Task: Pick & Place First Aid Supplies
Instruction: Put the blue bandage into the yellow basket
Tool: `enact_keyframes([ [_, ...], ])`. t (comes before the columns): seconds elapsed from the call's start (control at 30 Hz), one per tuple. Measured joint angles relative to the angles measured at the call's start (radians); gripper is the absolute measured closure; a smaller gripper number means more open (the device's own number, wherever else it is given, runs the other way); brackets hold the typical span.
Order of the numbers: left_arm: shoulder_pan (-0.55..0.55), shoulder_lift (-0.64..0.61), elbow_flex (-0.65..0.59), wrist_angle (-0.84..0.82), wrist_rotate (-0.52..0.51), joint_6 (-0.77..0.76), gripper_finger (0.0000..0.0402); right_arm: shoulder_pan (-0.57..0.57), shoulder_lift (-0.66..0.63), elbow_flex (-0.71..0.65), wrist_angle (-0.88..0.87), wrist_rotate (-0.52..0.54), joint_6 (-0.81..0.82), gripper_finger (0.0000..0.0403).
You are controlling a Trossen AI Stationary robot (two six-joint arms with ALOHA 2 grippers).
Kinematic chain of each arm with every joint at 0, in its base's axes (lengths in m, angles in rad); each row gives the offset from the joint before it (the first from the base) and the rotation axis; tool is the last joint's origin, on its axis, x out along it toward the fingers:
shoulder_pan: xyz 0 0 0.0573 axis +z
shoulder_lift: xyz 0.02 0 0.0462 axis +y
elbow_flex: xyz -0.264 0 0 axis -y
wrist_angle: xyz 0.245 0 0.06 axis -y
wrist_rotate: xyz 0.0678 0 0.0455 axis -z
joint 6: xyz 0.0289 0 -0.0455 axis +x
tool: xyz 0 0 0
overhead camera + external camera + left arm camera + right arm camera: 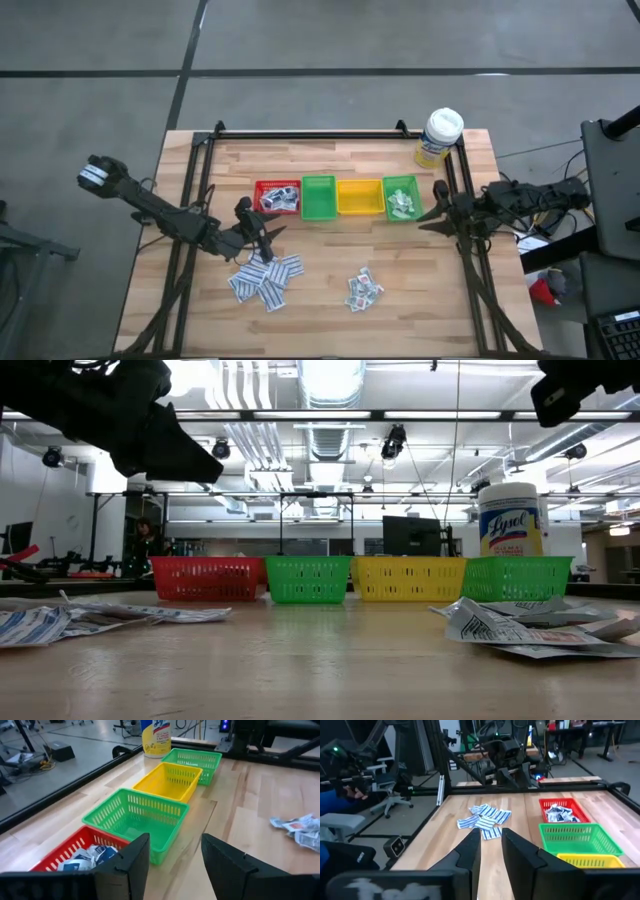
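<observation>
Your left gripper [262, 232] hangs empty, fingers apart, just in front of the small red plastic bin [277, 197]. The pile of flat white blue-striped paper packets [266, 279] lies just in front of and below it, toward the table's near edge, strips fanned at mixed angles, so no single long axis. The crumpled squarish white packets [363, 288] sit centre-right with bare wood around them. The right gripper [438, 212] waits beside the right green bin [402, 198], fingers narrowly apart, empty. Left arm is nearer.

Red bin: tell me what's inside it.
The red bin holds a heap of white first aid packets with grey and blue print. The bin's floor beneath them is covered, so anything underneath cannot be seen.
</observation>
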Motion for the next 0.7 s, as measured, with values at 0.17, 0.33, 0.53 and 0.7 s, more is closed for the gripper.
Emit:
enact_keyframes([
  [0.17,0.000,0.000,0.000,0.009,0.000,-0.003,0.0221,0.000,-0.080,-0.028,0.000,-0.001,-0.001,0.0317],
  [0.33,0.000,0.000,0.010,0.032,0.000,-0.005,0.0221,0.000,-0.168,-0.062,0.000,-0.025,-0.005,0.0311],
  [0.53,0.000,-0.010,0.079,0.028,0.000,0.081,0.0221,0.000,-0.266,-0.116,0.001,-0.026,-0.012,0.0312],
  [0.7,0.000,-0.018,0.224,-0.158,0.036,0.125,0.0221,0.000,-0.253,-0.116,0.002,-0.026,-0.041,0.0322],
])
